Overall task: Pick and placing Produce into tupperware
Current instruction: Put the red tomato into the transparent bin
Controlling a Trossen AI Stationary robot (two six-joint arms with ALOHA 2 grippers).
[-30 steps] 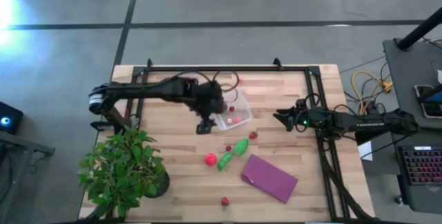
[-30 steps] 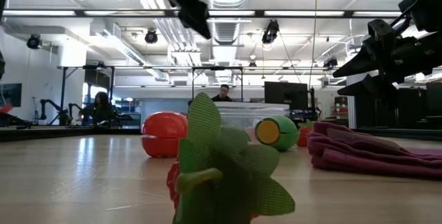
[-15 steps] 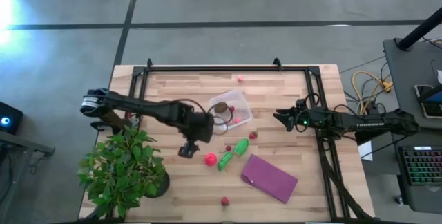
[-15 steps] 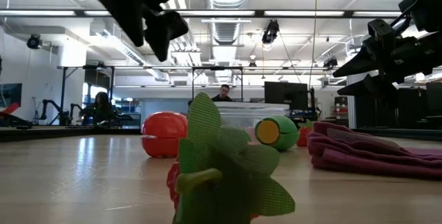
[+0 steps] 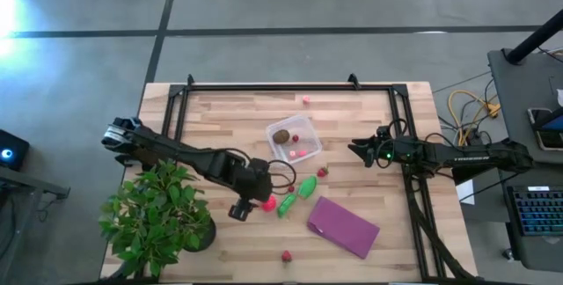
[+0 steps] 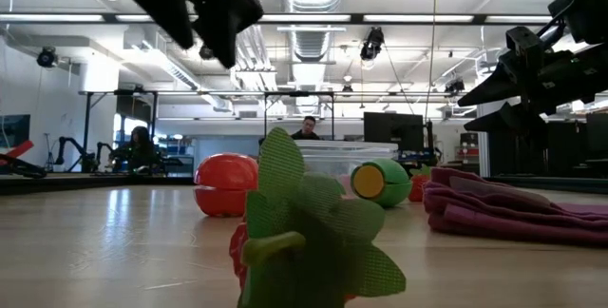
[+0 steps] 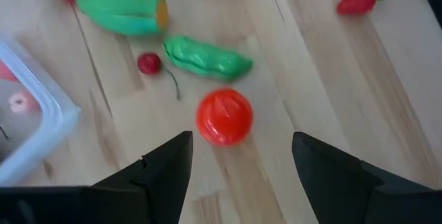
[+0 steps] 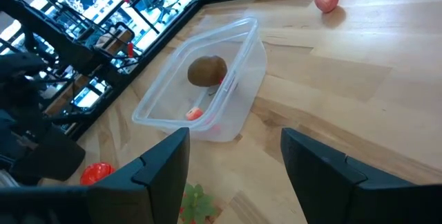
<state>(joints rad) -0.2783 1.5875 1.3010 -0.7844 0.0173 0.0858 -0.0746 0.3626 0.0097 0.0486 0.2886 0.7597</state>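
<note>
The clear tupperware (image 5: 293, 140) stands mid-table and holds the brown ball (image 5: 281, 135) and small pink pieces (image 5: 300, 154); it also shows in the right wrist view (image 8: 238, 51). The larger red ball (image 5: 267, 203) lies on the wood near two green pods (image 5: 287, 203) (image 5: 307, 186). My left gripper (image 5: 242, 208) is open and empty, above the table just left of the red ball (image 7: 224, 116), which shows just beyond the gap between its fingers. My right gripper (image 5: 356, 150) is open and empty, hovering at the table's right.
A purple rectangle (image 5: 343, 226) lies near the front right. A potted plant (image 5: 158, 215) stands at the front left corner. Small red pieces lie loose (image 5: 323, 172) (image 5: 291, 188) (image 5: 286, 255), and a pink one (image 5: 306, 100) lies near the far edge.
My left gripper has gone from over the tupperware toward the table's near edge and a little left, ending beside the red ball. With the arm gone, the brown ball shows lying in the tupperware. My right arm has kept still.
</note>
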